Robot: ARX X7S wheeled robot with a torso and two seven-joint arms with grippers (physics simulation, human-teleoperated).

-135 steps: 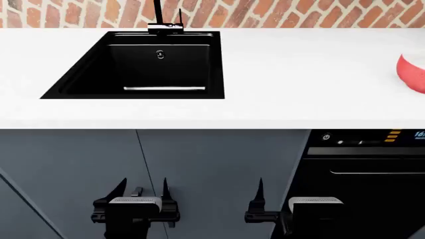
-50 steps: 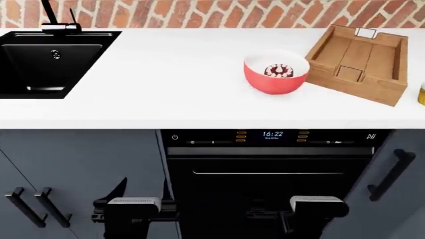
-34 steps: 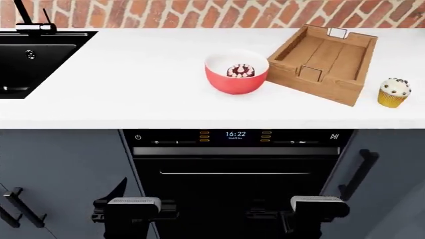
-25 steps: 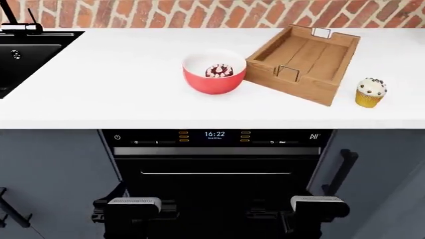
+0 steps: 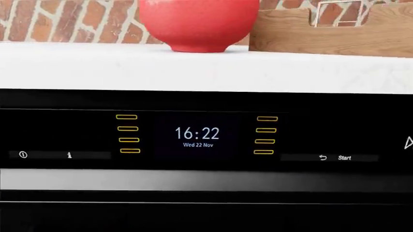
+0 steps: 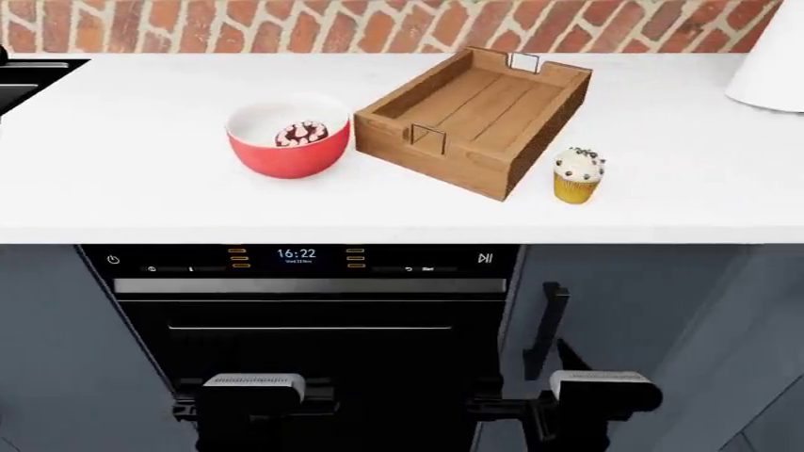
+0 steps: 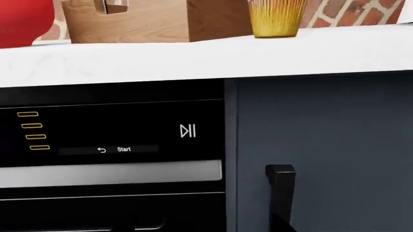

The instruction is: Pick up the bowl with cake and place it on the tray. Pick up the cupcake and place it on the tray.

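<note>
The red bowl [image 6: 288, 151] stands on the white counter with the dark cake [image 6: 299, 133] inside it. Just right of it lies the wooden tray [image 6: 475, 118], set at an angle and holding nothing. The cupcake [image 6: 578, 175] in its yellow case stands by the tray's near right corner. My left gripper [image 6: 267, 367] and right gripper [image 6: 534, 369] hang low in front of the oven, far below the counter, fingers spread and holding nothing. The left wrist view shows the bowl [image 5: 197, 24] and tray [image 5: 322, 34] from below; the right wrist view shows the cupcake [image 7: 276, 18] and tray [image 7: 154, 21].
A black oven [image 6: 296, 282] with a lit clock panel sits under the counter edge [image 6: 402, 231]. Grey cabinet doors with a black handle [image 6: 549, 325] are to its right. A white object [image 6: 769, 66] stands at the back right, a black sink corner [image 6: 32, 75] at far left.
The whole view has slid right along the counter: the sink has almost left the frame, and the bowl, tray and cupcake have come to the middle. Both arms keep their low pose.
</note>
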